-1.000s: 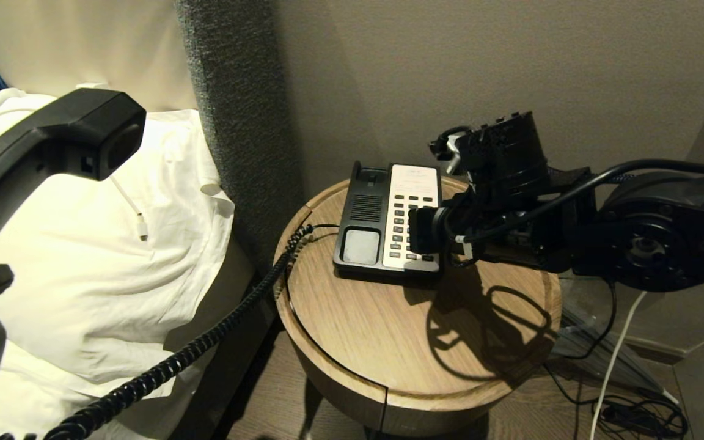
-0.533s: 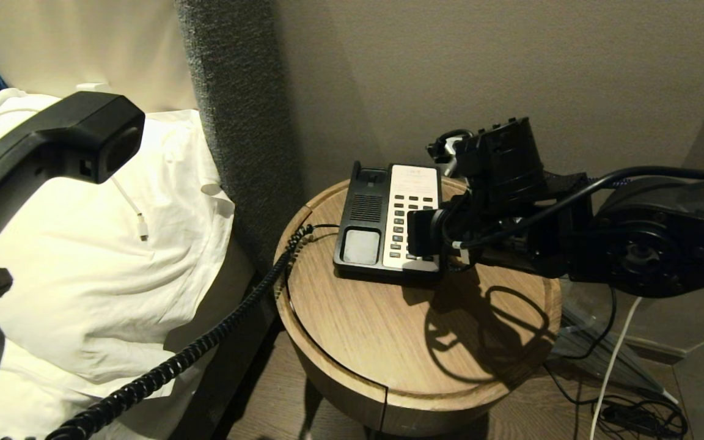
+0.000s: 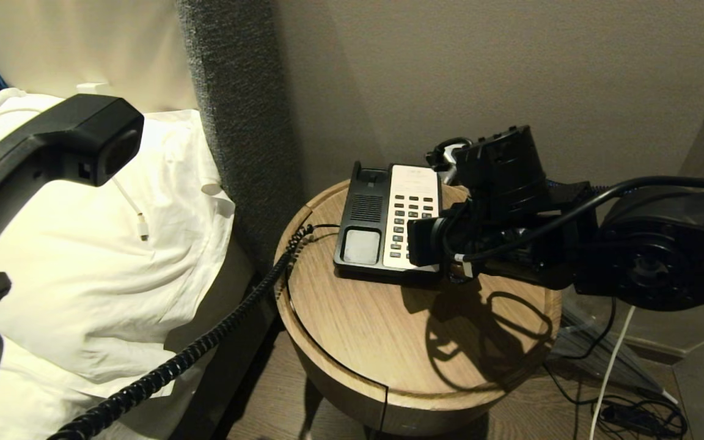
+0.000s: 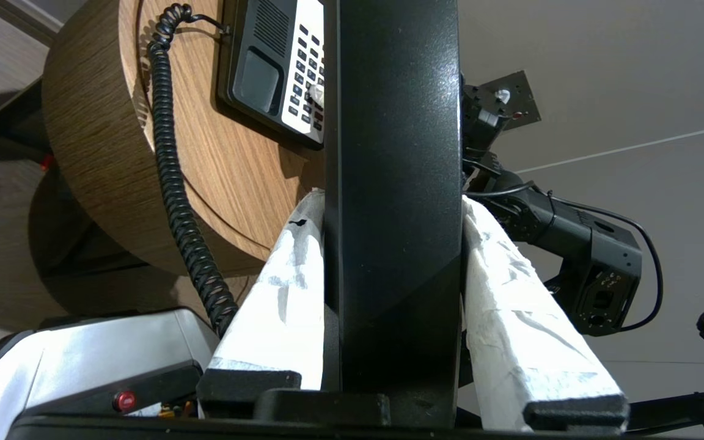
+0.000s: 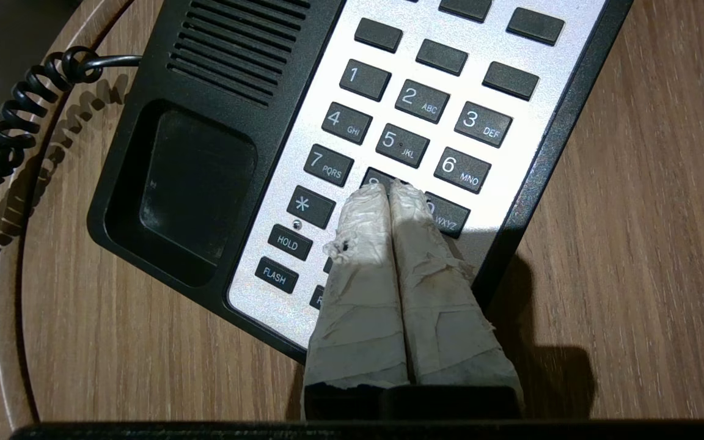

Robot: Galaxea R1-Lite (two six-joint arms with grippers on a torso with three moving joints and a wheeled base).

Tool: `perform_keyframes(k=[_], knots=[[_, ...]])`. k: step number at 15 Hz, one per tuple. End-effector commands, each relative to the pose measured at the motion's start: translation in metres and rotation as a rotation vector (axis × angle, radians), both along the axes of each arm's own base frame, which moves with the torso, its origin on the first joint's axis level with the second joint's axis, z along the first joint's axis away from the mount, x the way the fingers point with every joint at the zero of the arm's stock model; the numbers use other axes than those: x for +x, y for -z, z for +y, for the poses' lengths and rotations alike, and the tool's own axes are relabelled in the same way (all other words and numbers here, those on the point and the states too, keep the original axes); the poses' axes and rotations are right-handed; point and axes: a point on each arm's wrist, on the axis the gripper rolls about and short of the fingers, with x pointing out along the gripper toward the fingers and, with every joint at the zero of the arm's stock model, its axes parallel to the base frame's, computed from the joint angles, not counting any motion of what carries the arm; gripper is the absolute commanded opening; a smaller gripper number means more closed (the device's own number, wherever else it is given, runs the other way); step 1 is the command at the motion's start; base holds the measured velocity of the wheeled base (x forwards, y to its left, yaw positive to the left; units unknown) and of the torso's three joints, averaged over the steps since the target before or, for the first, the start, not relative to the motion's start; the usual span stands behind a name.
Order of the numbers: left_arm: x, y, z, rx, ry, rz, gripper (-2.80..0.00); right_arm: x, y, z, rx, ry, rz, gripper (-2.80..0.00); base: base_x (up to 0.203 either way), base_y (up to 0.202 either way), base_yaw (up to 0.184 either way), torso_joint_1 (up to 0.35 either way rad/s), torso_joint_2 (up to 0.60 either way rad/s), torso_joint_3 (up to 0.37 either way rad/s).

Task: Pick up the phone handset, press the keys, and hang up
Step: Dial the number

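My left gripper (image 4: pixel 392 256) clamps the handset (image 4: pixel 392 153) at upper left, clear of the keypad (image 5: pixel 413 116). My right gripper (image 5: pixel 388 192), pinched closed, pokes key 8.

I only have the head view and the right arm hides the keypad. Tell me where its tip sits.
Observer: The right gripper has its jaws shut, tip on the 8 key.
Operator: Confirm the left grip.
Observer: The left gripper clamps the handset between both white-wrapped fingers.
Operator: Check the cord.
Observer: The coiled cord hangs over the table edge, still plugged into the phone.
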Motion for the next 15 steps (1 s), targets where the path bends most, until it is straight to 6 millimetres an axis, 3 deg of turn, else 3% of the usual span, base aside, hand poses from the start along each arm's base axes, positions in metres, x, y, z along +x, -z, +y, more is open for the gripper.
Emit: perform_keyframes(k=[1,6,15], knots=[[0.000,0.001,0.000,-0.002,0.001,0.006,-2.80,0.000,0.007,0.001,-0.020,0.001,0.018,-2.80,0.000,0.000,0.000,0.000,0.00,0.000],[-0.002,0.003,0.001,-0.006,0.030,0.008,-2.80,0.001,0.006,0.002,-0.015,0.001,0.013,-2.80,0.000,0.000,0.000,0.000,0.00,0.000],[-0.002,0.005,0.001,-0.003,0.033,0.011,-2.80,-0.007,-0.028,-0.001,0.057,-0.008,-0.063,-2.80,0.000,0.000,0.000,0.000,0.00,0.000]])
